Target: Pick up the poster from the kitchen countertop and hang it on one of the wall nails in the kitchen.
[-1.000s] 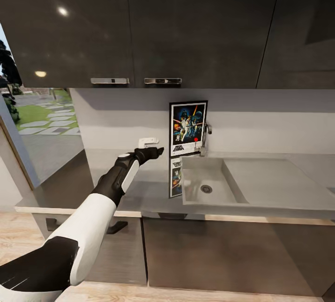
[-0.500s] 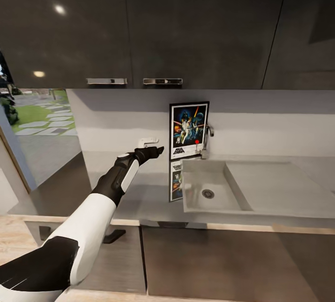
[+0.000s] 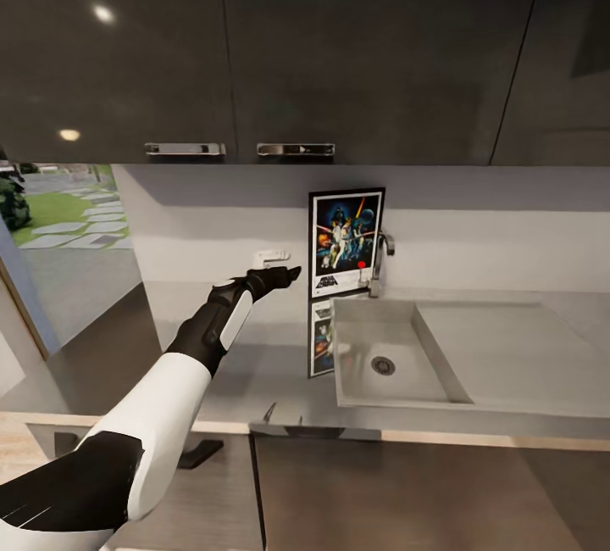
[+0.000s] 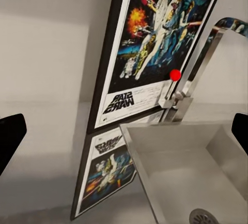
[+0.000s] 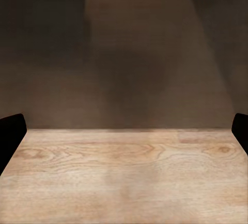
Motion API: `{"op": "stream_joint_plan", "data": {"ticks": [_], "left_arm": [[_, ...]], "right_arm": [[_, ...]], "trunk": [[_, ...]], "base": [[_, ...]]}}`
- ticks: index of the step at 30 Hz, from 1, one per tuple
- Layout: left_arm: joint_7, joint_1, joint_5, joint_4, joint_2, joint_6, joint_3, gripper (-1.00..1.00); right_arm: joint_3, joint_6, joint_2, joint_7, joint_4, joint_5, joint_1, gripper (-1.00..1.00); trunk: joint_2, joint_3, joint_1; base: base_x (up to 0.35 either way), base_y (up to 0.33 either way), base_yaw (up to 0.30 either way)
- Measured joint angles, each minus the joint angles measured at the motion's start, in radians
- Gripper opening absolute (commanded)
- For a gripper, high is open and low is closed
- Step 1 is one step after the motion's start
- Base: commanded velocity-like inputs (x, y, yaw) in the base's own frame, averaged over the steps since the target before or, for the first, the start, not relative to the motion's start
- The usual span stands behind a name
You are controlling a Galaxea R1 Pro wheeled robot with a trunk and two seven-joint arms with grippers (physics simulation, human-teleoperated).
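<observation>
My left gripper (image 3: 288, 273) is stretched out over the kitchen countertop (image 3: 254, 364), jaws spread wide with nothing between them; in the left wrist view one dark fingertip (image 4: 10, 136) sits at each edge of the picture. It hangs clear of the counter, beside the poster (image 3: 346, 241) and not touching it.

The poster stands upright at the back of the counter, against the pale wall (image 3: 212, 220), its lower edge on the surface. Its near side edge is the one closest to my left fingers. Its reflection shows in the glossy counter right under it. The chrome tap (image 3: 379, 263) is just beside the poster's far edge and overlaps its lower corner; a small red dot (image 4: 175, 75) shows there. The sink (image 3: 398, 347) lies just in front of the poster. Dark upper cabinets (image 3: 339, 51) hang above the poster.

My right gripper (image 5: 124, 131) is also spread, empty, with its fingertips framing a wooden floor (image 5: 124, 172) and a dark cabinet front (image 5: 124, 53).
</observation>
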State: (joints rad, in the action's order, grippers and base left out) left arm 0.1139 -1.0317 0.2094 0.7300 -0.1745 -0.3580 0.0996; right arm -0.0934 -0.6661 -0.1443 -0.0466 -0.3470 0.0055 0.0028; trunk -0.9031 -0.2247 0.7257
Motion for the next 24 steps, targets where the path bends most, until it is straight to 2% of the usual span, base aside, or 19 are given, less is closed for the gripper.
{"op": "stream_joint_plan", "data": {"ticks": [5, 13, 17, 24], "left_arm": [[0.007, 0.000, 0.001, 0.001, 0.000, 0.000, 0.002, 1.00], [0.024, 0.000, 0.001, 0.002, 0.000, 0.000, 0.003, 1.00], [0.074, 0.000, -0.001, 0.003, 0.004, 0.001, 0.000, 1.00], [0.088, 0.000, -0.002, 0.004, 0.007, 0.001, -0.001, 1.00]], "right_arm": [[0.001, -0.001, 0.000, 0.000, 0.064, -0.002, 0.000, 1.00], [0.003, 0.000, 0.000, 0.000, 0.091, -0.002, 0.000, 1.00], [0.003, 0.000, 0.001, 0.000, 0.094, -0.002, 0.000, 1.00], [0.003, 0.000, 0.001, 0.000, 0.095, -0.003, 0.000, 1.00]], "trunk": [[0.000, 0.000, 0.000], [0.000, 0.000, 0.000], [0.000, 0.000, 0.000], [0.000, 0.000, 0.000]], "base": [[0.017, 0.000, 0.000], [0.003, 0.000, -0.023], [0.000, 0.000, -0.203], [0.000, 0.000, -0.275]]}}
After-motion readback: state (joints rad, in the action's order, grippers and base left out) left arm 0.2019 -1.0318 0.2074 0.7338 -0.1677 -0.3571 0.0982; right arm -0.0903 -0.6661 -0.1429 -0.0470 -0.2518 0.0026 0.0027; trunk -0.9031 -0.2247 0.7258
